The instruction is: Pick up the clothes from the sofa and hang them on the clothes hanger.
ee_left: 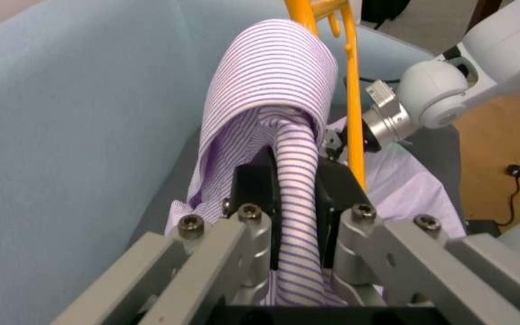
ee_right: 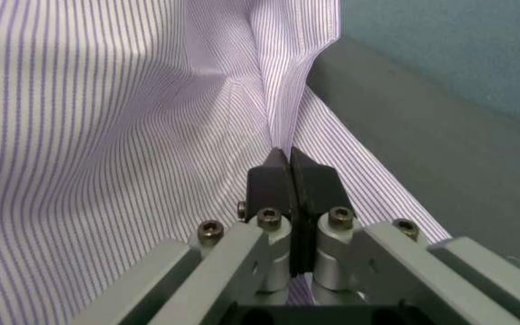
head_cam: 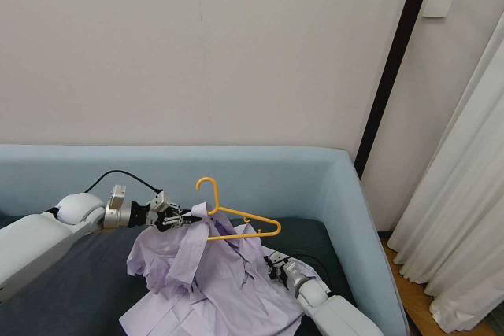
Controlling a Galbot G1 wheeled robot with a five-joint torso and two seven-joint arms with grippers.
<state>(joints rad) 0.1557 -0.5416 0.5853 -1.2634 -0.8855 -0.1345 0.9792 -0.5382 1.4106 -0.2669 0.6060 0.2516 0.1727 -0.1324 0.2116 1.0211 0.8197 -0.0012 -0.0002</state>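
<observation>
Your left gripper [head_cam: 179, 218] is lifted over the sofa [head_cam: 315, 179] seat, its fingers [ee_left: 255, 193] clamped on a rolled band of the lilac striped shirt [head_cam: 213, 281]. The yellow hanger [head_cam: 236, 222] rides just beside that grip, its hook up near the backrest and its bar reaching across the top of the cloth. Your right gripper [head_cam: 276, 264] sits low on the shirt's right side, tips pressed together on a raised fold. The rest of the shirt lies heaped on the dark cushion between both arms.
</observation>
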